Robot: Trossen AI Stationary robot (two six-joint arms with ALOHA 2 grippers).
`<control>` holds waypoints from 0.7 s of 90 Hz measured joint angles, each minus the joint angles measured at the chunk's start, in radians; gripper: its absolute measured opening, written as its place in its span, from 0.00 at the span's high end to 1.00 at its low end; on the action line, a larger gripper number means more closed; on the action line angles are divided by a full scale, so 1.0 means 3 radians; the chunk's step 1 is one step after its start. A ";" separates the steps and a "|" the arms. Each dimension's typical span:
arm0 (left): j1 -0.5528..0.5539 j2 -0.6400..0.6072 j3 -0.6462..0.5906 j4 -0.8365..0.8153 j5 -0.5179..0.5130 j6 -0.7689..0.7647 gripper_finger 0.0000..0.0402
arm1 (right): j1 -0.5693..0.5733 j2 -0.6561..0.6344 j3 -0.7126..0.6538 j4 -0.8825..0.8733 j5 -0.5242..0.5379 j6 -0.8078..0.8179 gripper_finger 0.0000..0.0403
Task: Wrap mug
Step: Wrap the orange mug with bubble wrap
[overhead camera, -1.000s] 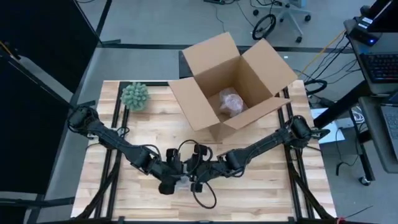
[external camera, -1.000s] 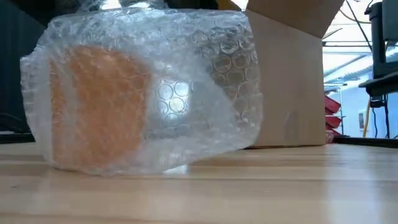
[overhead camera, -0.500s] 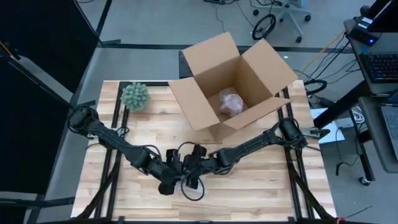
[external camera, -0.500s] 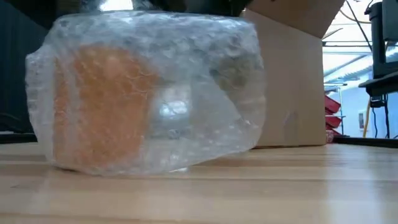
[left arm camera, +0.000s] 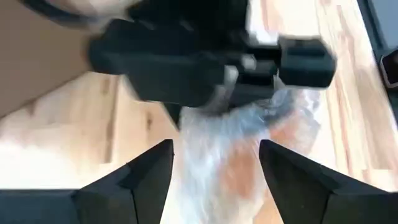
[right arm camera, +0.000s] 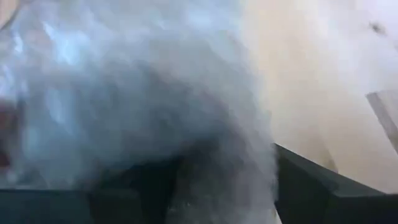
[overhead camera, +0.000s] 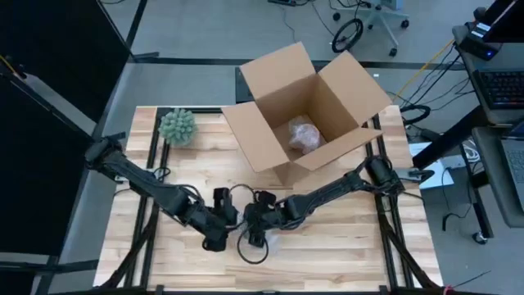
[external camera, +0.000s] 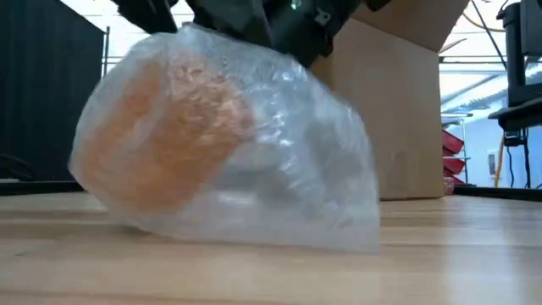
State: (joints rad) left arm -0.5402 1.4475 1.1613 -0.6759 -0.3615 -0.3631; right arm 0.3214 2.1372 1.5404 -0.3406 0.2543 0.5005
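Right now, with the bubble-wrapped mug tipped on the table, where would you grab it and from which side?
Probably from above, across the padded middle of the bubble-wrapped mug. It lies tilted on the table, orange body toward one end and loose wrap trailing at the other, so the loose end gives no firm hold. The right tool is already on its top; the left tool is open beside it.

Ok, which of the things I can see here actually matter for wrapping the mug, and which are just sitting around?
Part of the job:
- bubble-wrapped orange mug, tilted on the table
- right claw, on the bundle
- left claw, open beside the bundle

Just lying about:
- open cardboard box, with another wrapped bundle inside
- small green plant at the far left corner
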 joint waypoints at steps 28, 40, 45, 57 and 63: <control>-0.0452 -0.0117 -0.0591 -0.0058 -0.0400 -0.0781 0.43 | -0.0027 0.0008 -0.0003 0.0039 -0.0005 -0.0123 0.48; -0.0597 -0.0108 -0.1180 0.0749 -0.0398 -0.1034 0.43 | -0.0032 0.0007 -0.0003 0.0082 0.0003 -0.0196 0.48; -0.0612 -0.0108 -0.1403 0.1240 -0.0371 -0.1035 0.43 | -0.0034 0.0006 -0.0003 0.0107 0.0002 -0.0233 0.48; -0.0548 0.0018 -0.1746 0.2209 -0.0295 -0.0844 0.43 | -0.0037 0.0001 -0.0002 0.0162 0.0004 -0.0322 0.48; -0.0490 0.0104 -0.1791 0.2437 -0.0288 -0.0741 0.43 | -0.0036 0.0000 -0.0002 0.0169 0.0003 -0.0375 0.48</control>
State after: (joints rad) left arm -0.6873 1.4789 0.6239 0.0551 -0.4480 -0.5854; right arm 0.3107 2.1372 1.5398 -0.2900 0.2550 0.3880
